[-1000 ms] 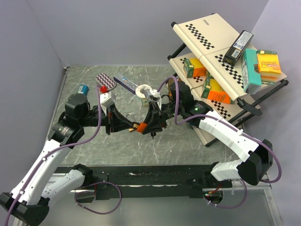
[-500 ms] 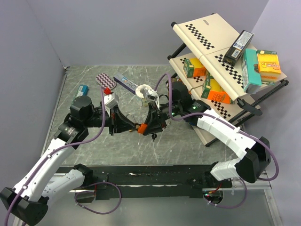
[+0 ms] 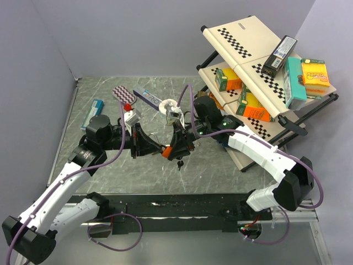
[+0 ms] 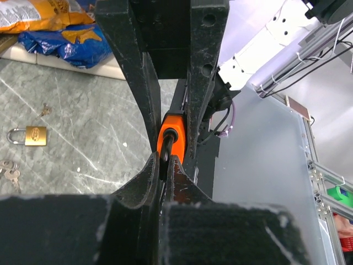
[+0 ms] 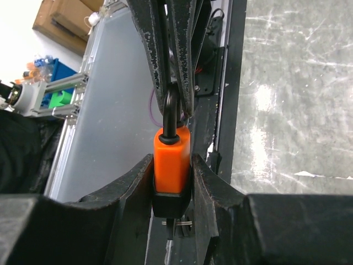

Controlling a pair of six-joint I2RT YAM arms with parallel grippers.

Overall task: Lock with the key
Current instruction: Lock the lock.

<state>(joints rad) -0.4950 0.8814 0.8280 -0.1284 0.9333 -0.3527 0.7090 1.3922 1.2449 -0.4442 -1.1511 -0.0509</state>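
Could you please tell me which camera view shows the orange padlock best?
The right wrist view: the orange padlock fills the centre, its body clamped in the right tool and its black shackle pinched by the left tool. The left wrist view shows only an orange sliver; the top view, a small orange spot between the tools.
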